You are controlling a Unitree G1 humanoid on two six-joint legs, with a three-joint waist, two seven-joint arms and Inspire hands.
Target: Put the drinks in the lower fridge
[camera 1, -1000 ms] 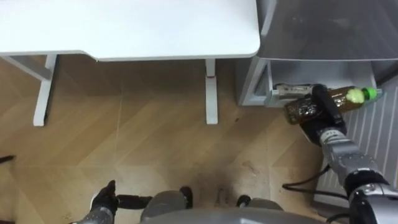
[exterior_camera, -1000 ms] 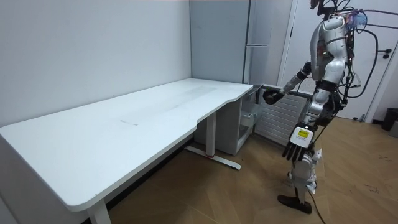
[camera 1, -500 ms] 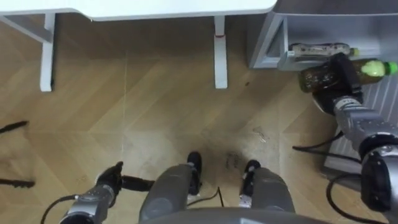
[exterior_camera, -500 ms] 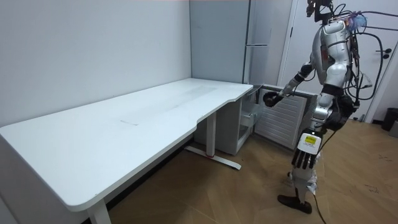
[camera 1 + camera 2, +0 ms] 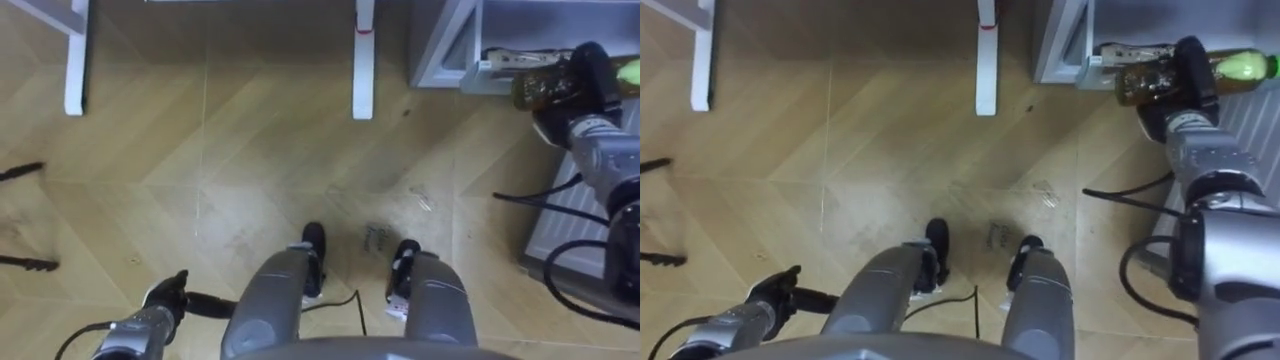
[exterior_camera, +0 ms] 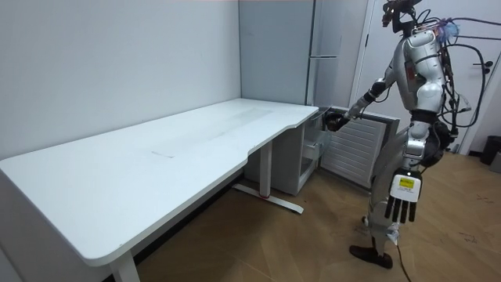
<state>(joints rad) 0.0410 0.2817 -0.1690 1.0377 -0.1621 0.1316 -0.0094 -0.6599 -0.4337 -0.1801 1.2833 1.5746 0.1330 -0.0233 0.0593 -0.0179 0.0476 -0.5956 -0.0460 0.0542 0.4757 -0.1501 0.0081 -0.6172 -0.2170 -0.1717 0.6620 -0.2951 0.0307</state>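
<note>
The right hand (image 5: 1192, 80) was what we looked at first. Its dark fingers were curled tight round the middle of a bottle (image 5: 1143, 83), so the hand was holding it. The bottle lay on its side in that hand. The brown part, full of drink, stuck out of the hand toward the table's side. The green cap (image 5: 1244, 66) stuck out the other way. We saw the right arm stretched out far in front of the robot, up to the open lower part of the grey fridge (image 5: 448, 40). The bottle was right at the fridge's open front, held up off the wooden floor (image 5: 250, 150). We could not tell if it touched the fridge. Just past it, a little deeper in, we saw what looked like a second bottle (image 5: 1130, 50), also on its side, resting on a ledge of the fridge. The two were very near each other. The left hand (image 6: 401, 202) hung low beside the robot's leg. Its fingers were straight and pointed down, and it held nothing. In the room view the robot stood up tall on the floor, close to the fridge and beside the end of the long white table (image 6: 156, 149). One white table leg (image 5: 363, 60) stood near the fridge's corner.
</note>
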